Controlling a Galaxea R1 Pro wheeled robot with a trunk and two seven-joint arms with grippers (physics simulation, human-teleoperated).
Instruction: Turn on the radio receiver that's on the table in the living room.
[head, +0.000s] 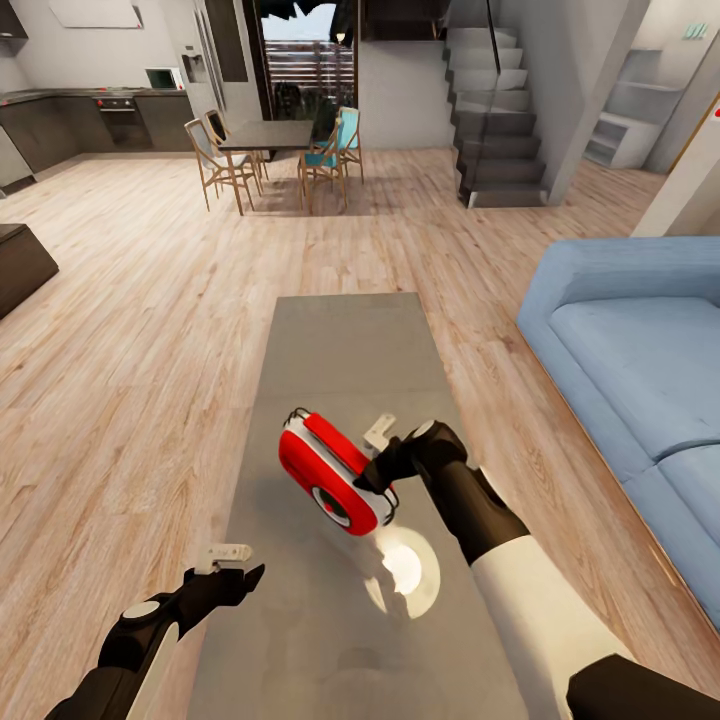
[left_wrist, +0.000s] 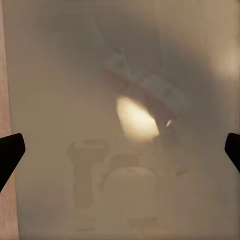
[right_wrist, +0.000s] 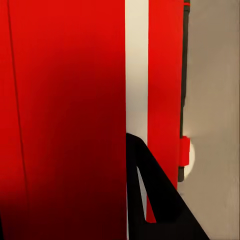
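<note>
Presently: radio (head: 330, 478) tilted above worktop (head: 340, 340), clamped in right gripper (head: 378, 470) for switch access; left gripper (head: 232, 562) released, idle.

The radio receiver (head: 330, 474), glossy red with a white rounded body and a round dial on its face, is tilted above the middle of the long grey-taupe tabletop (head: 340, 340), lifted off it. Its red casing (right_wrist: 65, 115) looms close in the right wrist view.
</note>
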